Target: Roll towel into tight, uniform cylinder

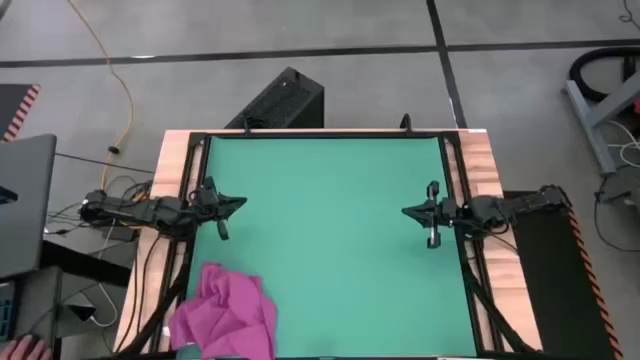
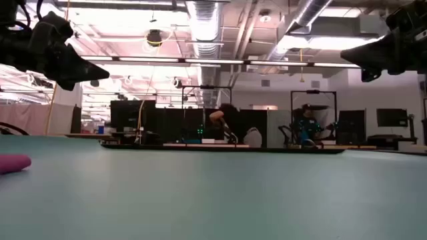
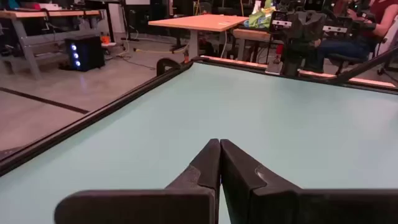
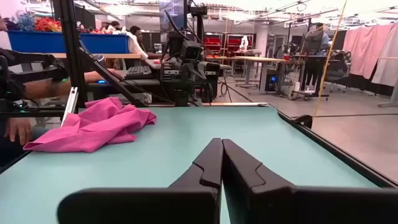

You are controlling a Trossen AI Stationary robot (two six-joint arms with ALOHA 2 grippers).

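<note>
The magenta-pink towel (image 1: 226,312) lies crumpled in a loose heap on the green mat (image 1: 330,230), at the mat's near left corner. The right wrist view shows the towel (image 4: 93,127) across the mat, and the low view shows only its edge (image 2: 15,163). My left gripper (image 1: 240,203) hovers shut above the mat's left side, beyond the towel toward the far edge. My right gripper (image 1: 407,211) hovers shut above the mat's right side. Both point toward the mat's middle and hold nothing.
A black frame and a wooden border (image 1: 178,170) surround the mat. A person's hand (image 1: 25,348) shows at the near left, off the table, and a hand (image 4: 18,129) is also seen beside the towel. People and desks stand in the room beyond.
</note>
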